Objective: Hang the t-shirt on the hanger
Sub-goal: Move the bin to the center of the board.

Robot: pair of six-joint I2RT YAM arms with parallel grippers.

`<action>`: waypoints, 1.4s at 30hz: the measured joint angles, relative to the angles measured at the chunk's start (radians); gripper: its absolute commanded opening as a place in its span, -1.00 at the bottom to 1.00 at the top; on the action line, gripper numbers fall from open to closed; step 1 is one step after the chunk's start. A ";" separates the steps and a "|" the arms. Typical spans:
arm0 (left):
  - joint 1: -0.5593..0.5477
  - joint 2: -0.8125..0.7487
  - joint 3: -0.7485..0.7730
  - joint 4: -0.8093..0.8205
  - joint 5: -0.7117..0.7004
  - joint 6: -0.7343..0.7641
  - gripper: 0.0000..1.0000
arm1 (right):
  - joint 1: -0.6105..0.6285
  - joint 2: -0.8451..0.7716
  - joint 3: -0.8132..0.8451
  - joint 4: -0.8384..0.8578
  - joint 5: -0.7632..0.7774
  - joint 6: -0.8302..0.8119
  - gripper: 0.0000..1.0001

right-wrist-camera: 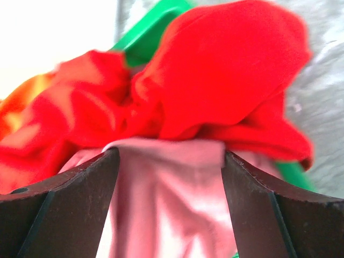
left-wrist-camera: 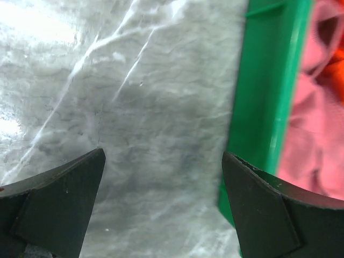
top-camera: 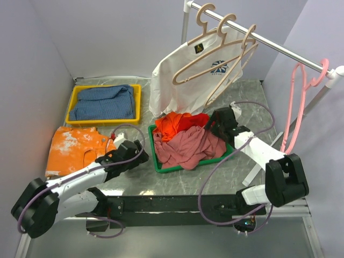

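Observation:
The dusty-rose t-shirt (top-camera: 189,148) lies crumpled in a green tray (top-camera: 157,161), partly under a bright red-orange garment (top-camera: 180,122). Several beige wooden hangers (top-camera: 180,77) hang on the rail at the back right. My right gripper (top-camera: 210,129) is open and low over the pile. In the right wrist view (right-wrist-camera: 169,156) a fold of the pink t-shirt (right-wrist-camera: 172,204) lies between the jaws, below the red garment (right-wrist-camera: 226,80). My left gripper (top-camera: 141,148) is open and empty over the table, just left of the tray; its wrist view (left-wrist-camera: 164,161) shows the tray wall (left-wrist-camera: 269,97) and pink fabric (left-wrist-camera: 317,134).
A white logo t-shirt (top-camera: 180,86) hangs from the rail (top-camera: 279,47). A thin pink plastic hanger (top-camera: 297,102) hangs at the rail's right end. A yellow tray (top-camera: 75,91) holds a blue garment (top-camera: 105,102). An orange garment (top-camera: 72,148) lies at the left.

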 measured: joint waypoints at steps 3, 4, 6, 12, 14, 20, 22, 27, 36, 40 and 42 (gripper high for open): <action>-0.034 0.060 0.020 0.000 -0.039 0.003 0.93 | 0.047 -0.049 -0.020 0.010 0.005 0.001 0.67; -0.048 0.080 0.035 0.003 -0.046 0.003 0.93 | 0.062 -0.067 -0.026 0.010 0.011 0.004 0.67; -0.076 0.116 0.056 0.011 -0.052 0.003 0.93 | 0.089 -0.105 -0.038 0.011 0.022 0.011 0.67; -0.146 0.203 0.108 0.028 -0.082 0.003 0.93 | 0.194 -0.274 -0.115 0.003 0.081 0.057 0.66; -0.166 0.232 0.126 0.040 -0.087 0.003 0.93 | 0.232 -0.341 -0.152 -0.007 0.104 0.077 0.66; -0.211 0.357 0.211 0.097 -0.089 0.010 0.93 | 0.306 -0.506 -0.243 -0.056 0.164 0.101 0.67; -0.221 0.407 0.246 0.121 -0.088 0.014 0.93 | 0.311 -0.523 -0.248 -0.072 0.183 0.100 0.67; -0.257 0.546 0.369 0.175 -0.070 0.025 0.93 | 0.312 -0.529 -0.248 -0.095 0.219 0.089 0.67; -0.274 0.693 0.555 0.258 -0.031 0.067 0.93 | 0.261 -0.407 -0.215 -0.156 0.303 0.079 0.68; -0.275 0.697 0.576 0.305 -0.013 0.082 0.93 | 0.198 -0.342 -0.193 -0.148 0.308 0.058 0.67; -0.275 0.699 0.582 0.317 -0.006 0.092 0.93 | 0.194 -0.314 -0.174 -0.147 0.311 0.045 0.61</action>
